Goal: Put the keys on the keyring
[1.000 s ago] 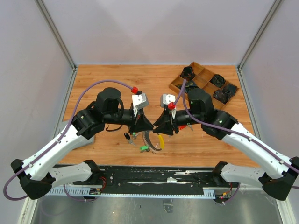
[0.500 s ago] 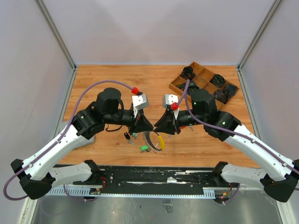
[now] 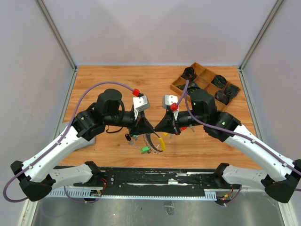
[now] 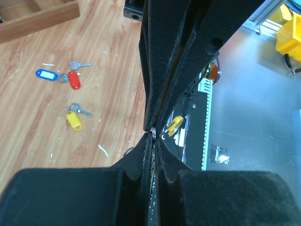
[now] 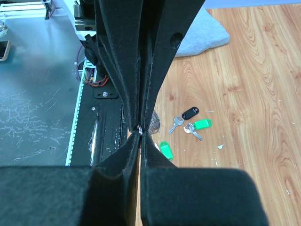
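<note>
Your tray (image 3: pixel 181 76) at the far right has dark clumps (image 3: pixel 189 73) in its compartments, can't tell what they are. The keyring (image 3: pixel 153 140) is a silvery coil with a yellow curved bit (image 3: pixel 162 141), mid-table between your arms. Both arms reach in high, tips nearly meeting over it. Left gripper (image 4: pixel 154 129) is starting to open on a sliver of ring wire, and the right gripper (image 5: pixel 139 126) pinches it. The keys lie loose on the wood: blue key (image 4: pixel 45 74), red key (image 4: pixel 74 79), yellow key (image 4: pixel 73 121), black key (image 5: pixel 190 113), green keys (image 5: pixel 202 124).
</note>
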{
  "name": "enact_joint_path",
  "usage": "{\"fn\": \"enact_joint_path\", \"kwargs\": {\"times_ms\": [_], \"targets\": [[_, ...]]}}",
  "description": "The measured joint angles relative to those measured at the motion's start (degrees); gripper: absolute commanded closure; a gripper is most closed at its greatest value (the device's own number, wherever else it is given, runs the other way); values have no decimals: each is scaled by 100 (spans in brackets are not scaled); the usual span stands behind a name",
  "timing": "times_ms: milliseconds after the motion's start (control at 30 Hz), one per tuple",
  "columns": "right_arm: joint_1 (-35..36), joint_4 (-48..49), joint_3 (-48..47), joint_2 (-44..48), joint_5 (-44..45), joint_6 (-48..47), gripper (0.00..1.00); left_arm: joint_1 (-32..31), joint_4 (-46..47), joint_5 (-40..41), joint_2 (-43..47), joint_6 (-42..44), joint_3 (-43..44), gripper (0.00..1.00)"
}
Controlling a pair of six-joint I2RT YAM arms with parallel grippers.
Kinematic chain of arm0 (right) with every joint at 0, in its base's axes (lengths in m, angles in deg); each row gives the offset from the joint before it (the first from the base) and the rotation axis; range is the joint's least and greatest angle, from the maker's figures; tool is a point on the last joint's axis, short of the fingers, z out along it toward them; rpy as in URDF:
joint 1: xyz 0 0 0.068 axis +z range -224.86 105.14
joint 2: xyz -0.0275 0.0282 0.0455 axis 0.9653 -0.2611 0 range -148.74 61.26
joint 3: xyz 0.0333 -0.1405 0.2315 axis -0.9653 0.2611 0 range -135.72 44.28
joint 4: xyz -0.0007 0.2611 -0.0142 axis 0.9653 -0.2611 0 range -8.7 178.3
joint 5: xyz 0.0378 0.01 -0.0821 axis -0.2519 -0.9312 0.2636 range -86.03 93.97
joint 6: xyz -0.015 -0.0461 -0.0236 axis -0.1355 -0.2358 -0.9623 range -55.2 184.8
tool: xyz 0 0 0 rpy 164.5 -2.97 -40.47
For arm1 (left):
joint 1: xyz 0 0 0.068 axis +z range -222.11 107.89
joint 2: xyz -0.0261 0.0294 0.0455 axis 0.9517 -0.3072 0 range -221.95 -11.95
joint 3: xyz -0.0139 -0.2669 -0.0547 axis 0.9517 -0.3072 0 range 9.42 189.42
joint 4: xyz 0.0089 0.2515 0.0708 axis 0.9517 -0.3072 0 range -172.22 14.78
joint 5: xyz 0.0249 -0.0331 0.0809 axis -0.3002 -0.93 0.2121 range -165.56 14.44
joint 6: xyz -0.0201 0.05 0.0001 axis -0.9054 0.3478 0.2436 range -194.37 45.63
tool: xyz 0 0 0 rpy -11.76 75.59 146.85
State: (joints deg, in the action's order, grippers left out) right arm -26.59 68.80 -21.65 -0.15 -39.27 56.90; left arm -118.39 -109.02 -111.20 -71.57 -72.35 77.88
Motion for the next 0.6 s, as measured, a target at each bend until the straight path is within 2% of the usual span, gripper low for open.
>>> {"fn": "enact_joint_path", "kwargs": {"times_ms": [133,267,400,600], "targets": [[0,15,2,37,33,15,99,-4,50,164,144,-28,-55,69],[0,186,94,278,179,160,99,-4,339,625,660,-245,-282,52],[0,579,262,553,319,503,100,-4,820,1117,1357,-678,-540,46],[0,1672,767,756,702,1375,99,-4,1388,1832,1823,-1429,-721,45]]}}
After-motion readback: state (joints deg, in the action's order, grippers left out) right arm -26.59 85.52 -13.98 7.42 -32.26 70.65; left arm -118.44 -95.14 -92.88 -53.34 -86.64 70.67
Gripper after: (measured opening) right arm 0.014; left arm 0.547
